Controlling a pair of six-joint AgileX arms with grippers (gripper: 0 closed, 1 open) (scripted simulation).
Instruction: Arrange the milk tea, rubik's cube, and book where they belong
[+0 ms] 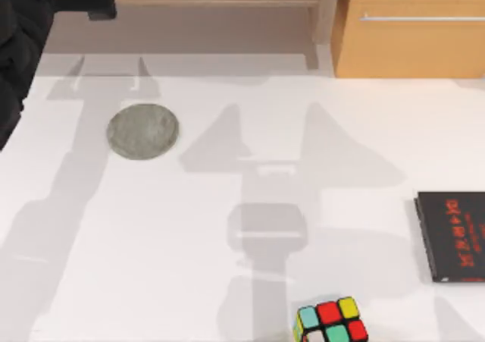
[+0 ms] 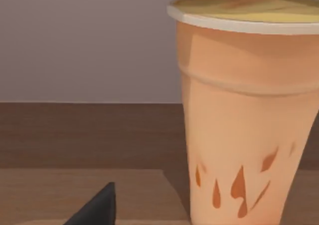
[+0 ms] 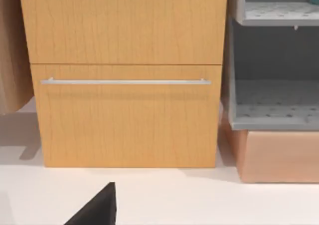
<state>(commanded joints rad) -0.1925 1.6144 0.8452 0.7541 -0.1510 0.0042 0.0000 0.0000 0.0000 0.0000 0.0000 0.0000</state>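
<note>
Milk tea (image 2: pixel 244 115) upright, long axis vertical, lid up; rubik's cube (image 1: pixel 330 321) away on the white table

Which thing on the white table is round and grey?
The flat grey disc at the table's left; the rubik's cube is many-coloured and the black book is rectangular.
</note>
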